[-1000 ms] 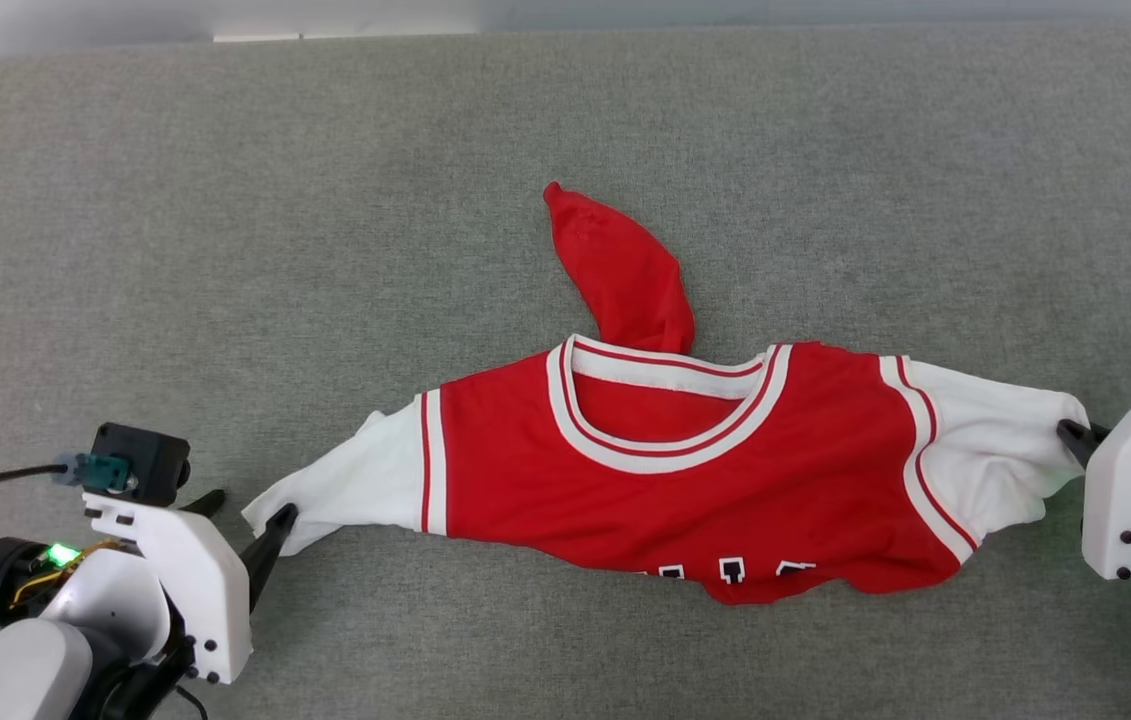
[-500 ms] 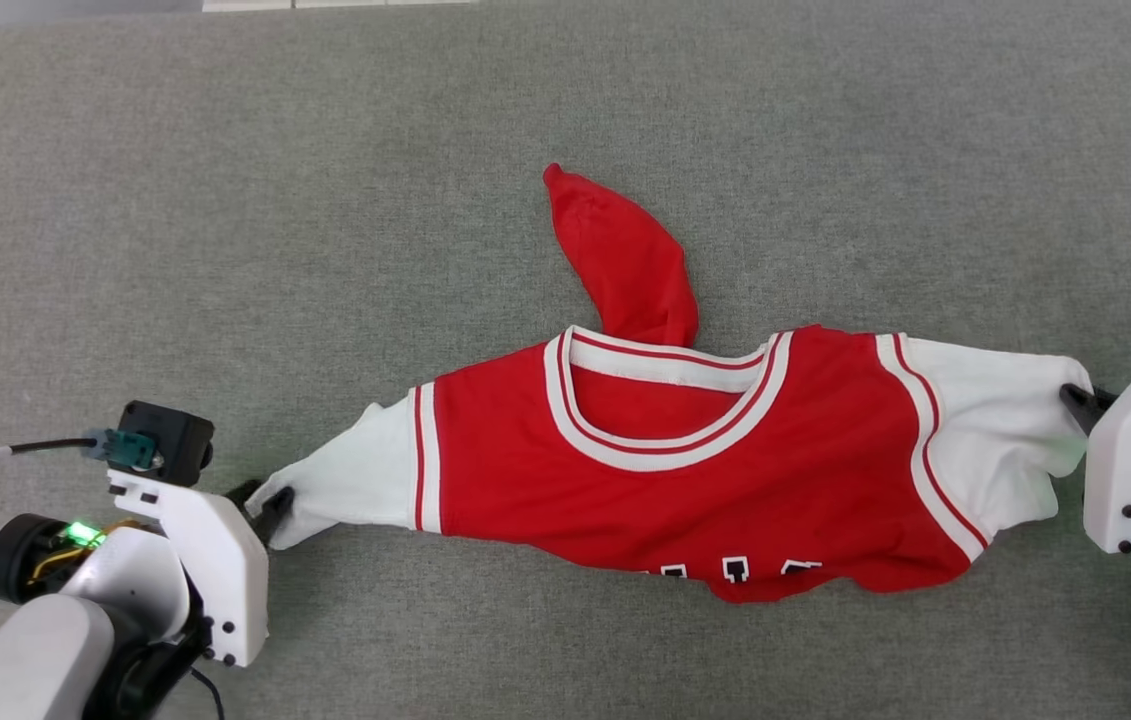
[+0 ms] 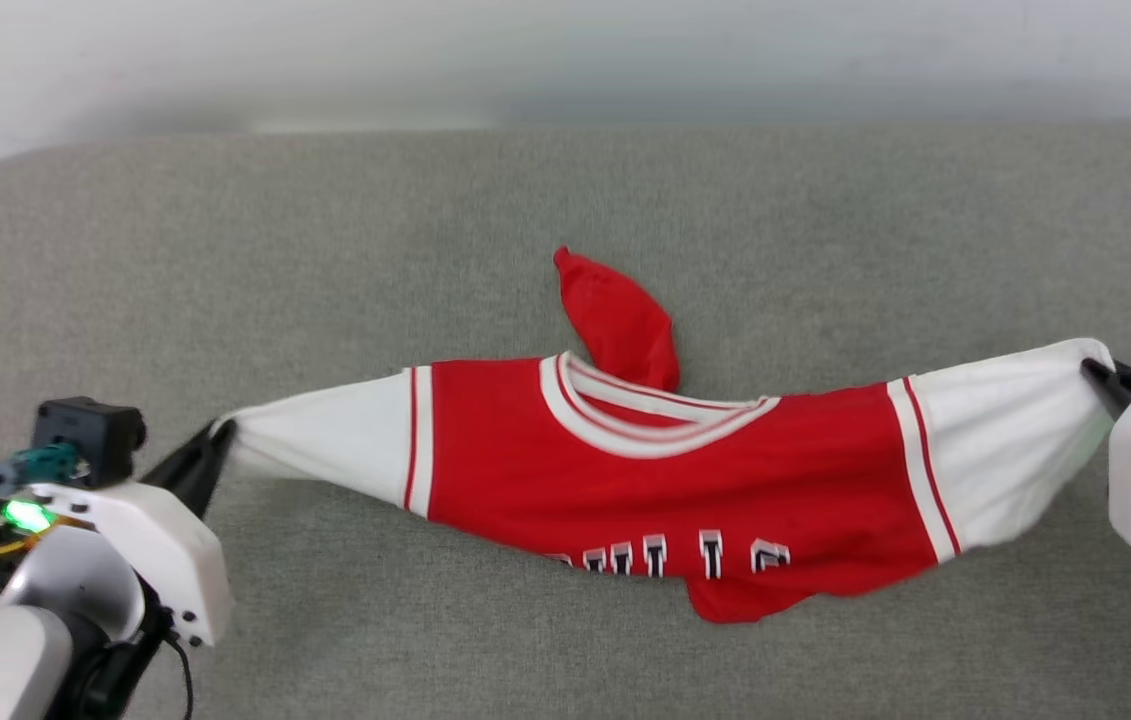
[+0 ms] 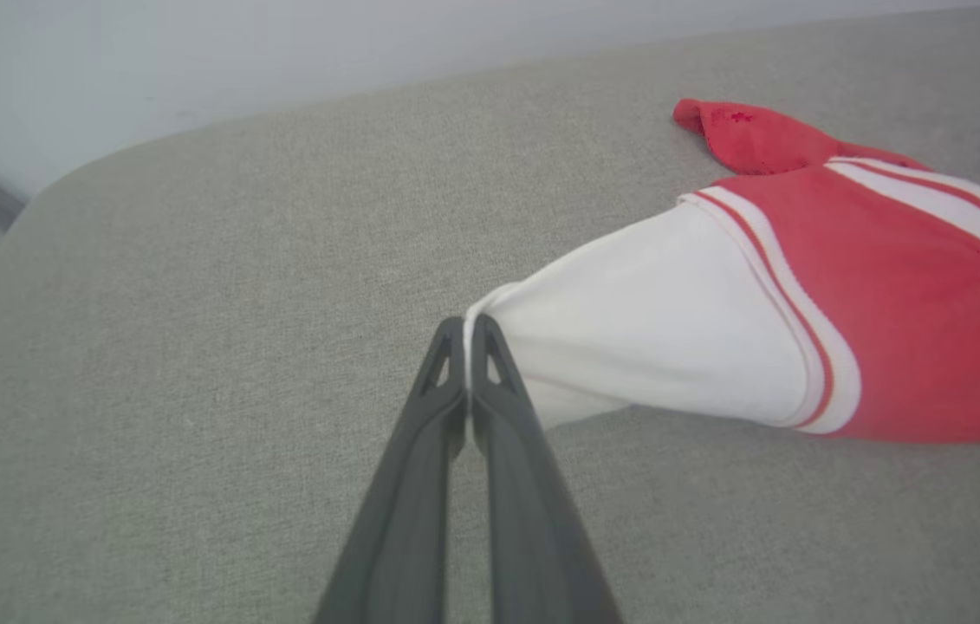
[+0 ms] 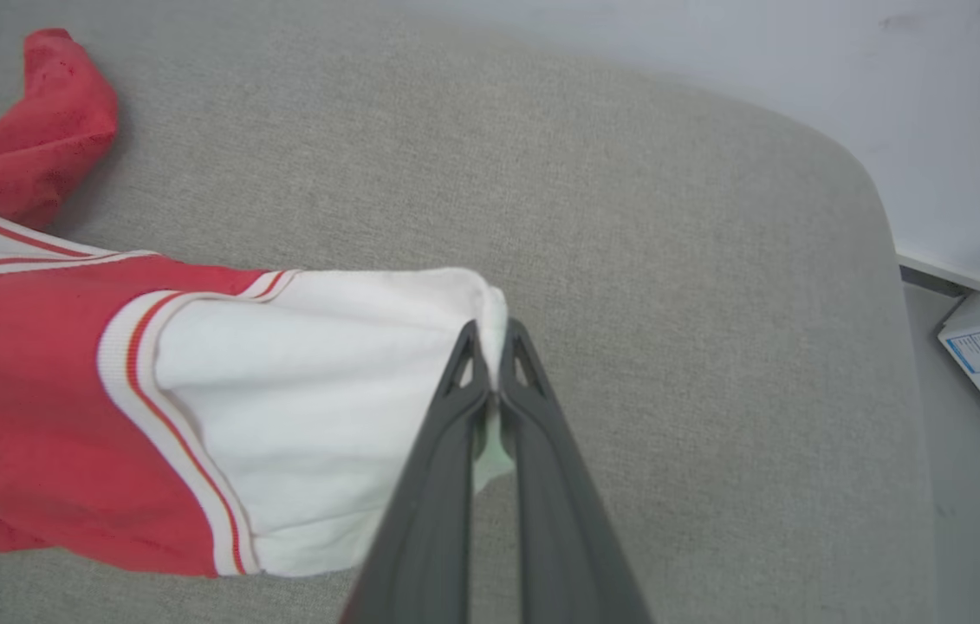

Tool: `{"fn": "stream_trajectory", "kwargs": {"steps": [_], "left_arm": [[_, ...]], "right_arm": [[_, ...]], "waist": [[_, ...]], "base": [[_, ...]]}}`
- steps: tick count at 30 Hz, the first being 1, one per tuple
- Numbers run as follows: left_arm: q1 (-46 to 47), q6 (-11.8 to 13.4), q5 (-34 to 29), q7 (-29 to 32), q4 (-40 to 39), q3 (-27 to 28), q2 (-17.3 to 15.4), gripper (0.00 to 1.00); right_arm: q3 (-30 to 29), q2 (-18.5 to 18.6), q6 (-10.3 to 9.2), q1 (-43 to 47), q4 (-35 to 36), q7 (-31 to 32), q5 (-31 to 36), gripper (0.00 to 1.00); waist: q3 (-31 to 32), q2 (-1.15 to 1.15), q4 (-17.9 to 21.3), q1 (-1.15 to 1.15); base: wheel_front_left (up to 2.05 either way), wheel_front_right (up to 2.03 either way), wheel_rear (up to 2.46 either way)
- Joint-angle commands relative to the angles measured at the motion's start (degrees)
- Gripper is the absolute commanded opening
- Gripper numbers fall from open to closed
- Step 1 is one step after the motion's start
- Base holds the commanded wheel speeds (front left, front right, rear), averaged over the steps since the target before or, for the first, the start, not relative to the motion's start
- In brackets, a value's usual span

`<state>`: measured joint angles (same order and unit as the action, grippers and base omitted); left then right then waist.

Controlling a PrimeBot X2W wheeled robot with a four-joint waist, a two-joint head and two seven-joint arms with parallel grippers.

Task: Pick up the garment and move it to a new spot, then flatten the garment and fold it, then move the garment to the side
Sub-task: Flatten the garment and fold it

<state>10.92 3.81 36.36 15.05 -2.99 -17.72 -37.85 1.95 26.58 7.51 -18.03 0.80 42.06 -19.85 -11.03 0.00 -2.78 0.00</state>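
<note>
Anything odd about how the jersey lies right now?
Yes. The garment is stretched between the left gripper and right gripper, both shut on it, but a red flap pokes out behind the collar, and the lower edge is bunched, cutting off the lettering.

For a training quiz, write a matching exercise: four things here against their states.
1 left gripper, two dark fingers
2 right gripper, two dark fingers
3 red jersey-style garment with white sleeves
4 grey fabric surface

a stretched between both grippers
b shut on the sleeve at the robot's right
c lying under the garment
d shut on the sleeve at the robot's left

Pairs: 1-d, 2-b, 3-a, 4-c
</note>
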Motion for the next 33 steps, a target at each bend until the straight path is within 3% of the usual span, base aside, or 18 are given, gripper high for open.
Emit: {"fn": "stream_trajectory", "kwargs": {"steps": [1, 9, 21, 33], "left_arm": [[-0.8, 0.66, -0.27, -0.98, -1.36, 0.95, -0.67, 0.0], [-2.07, 3.46, -1.29, -5.94, -11.35, 7.99, -4.75, 0.0], [1.5, 5.91, -0.73, -8.2, -22.5, 19.56, -10.84, 0.0], [12.85, 4.3, 2.3, -8.76, -24.16, 25.61, -15.44, 0.0]], "right_arm": [[-0.11, 0.91, -0.05, -0.98, 1.02, -0.65, -0.63, 0.0], [-1.41, 3.25, -0.04, -4.29, 8.09, -3.82, -2.62, 0.0], [-1.47, 5.41, -0.05, -13.15, 13.76, -9.27, -3.62, 0.0], [-0.22, 6.14, -0.05, -24.51, 14.17, -12.45, -3.7, 0.0]], "waist": [[3.24, 0.0, 0.4, 0.0], [8.32, 0.0, 1.81, 0.0], [10.13, 0.0, 4.17, 0.0], [4.03, 0.0, 5.22, 0.0]], "base": [[0.0, 0.0, 0.0], [0.0, 0.0, 0.0], [0.0, 0.0, 0.0], [0.0, 0.0, 0.0]]}}
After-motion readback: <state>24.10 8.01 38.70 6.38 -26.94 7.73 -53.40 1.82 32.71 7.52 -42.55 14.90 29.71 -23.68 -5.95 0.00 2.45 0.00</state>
